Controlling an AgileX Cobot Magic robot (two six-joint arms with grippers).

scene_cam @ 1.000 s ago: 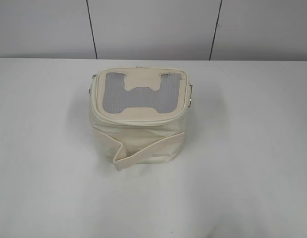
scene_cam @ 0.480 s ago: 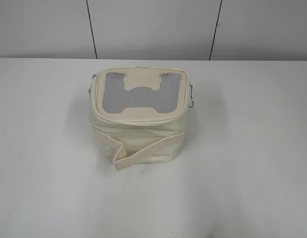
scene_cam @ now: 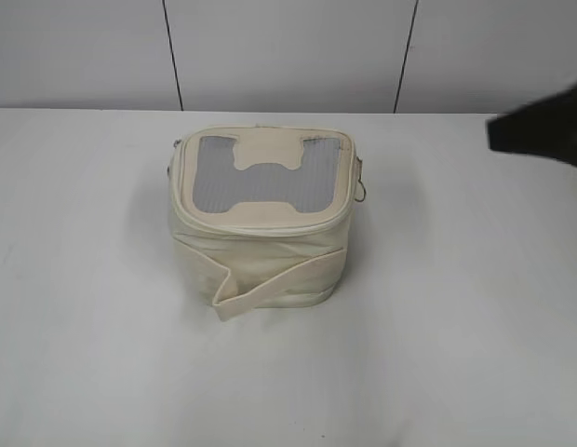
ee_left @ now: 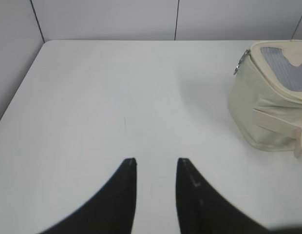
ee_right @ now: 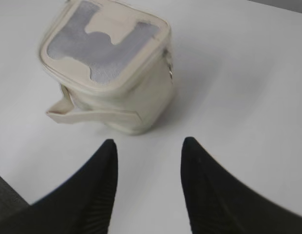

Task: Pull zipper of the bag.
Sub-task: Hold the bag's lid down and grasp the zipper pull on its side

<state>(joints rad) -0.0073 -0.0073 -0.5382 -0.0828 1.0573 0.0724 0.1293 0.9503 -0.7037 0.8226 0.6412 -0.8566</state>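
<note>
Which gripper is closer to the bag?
The right gripper: the bag sits just ahead of its open fingers, while the left gripper faces bare table.

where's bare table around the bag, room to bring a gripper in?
Nearly everywhere. The bag stands alone mid-table. Bare patches: the wide stretch left of it to the table edge, the strip in front of its strap, and the right side, where the right gripper hangs open. Left gripper is open over bare table, well clear.
</note>
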